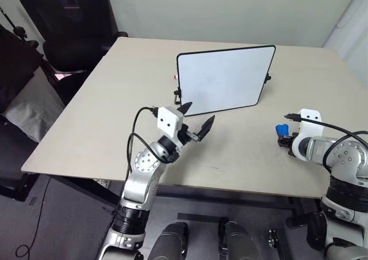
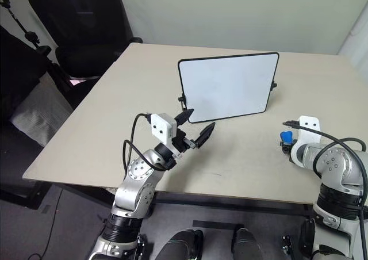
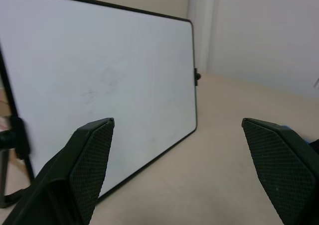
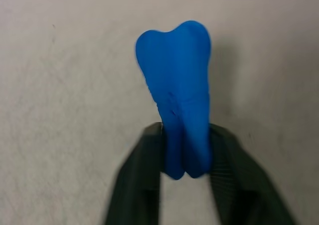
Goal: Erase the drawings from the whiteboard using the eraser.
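Whiteboard (image 1: pixel 224 81) stands propped near upright mid-table (image 1: pixel 103 116) in the head views, its face showing no clear marks. The left tool (image 1: pixel 195 121) hovers just before its lower left corner, fingers spread wide. Off to the right, the right tool (image 1: pixel 282 138) is raised above the table with the blue eraser (image 1: pixel 281 129). Left wrist view: the board's white face is beyond two parted fingers (image 3: pixel 87 160). Right wrist view: the eraser is pinched between both fingers (image 4: pixel 144 185), over bare table.

No readable text, labels or numbers anywhere
The whiteboard (image 1: pixel 224 80), ahead of the left gripper's open jaws, carries only faint smudges, no legible marks
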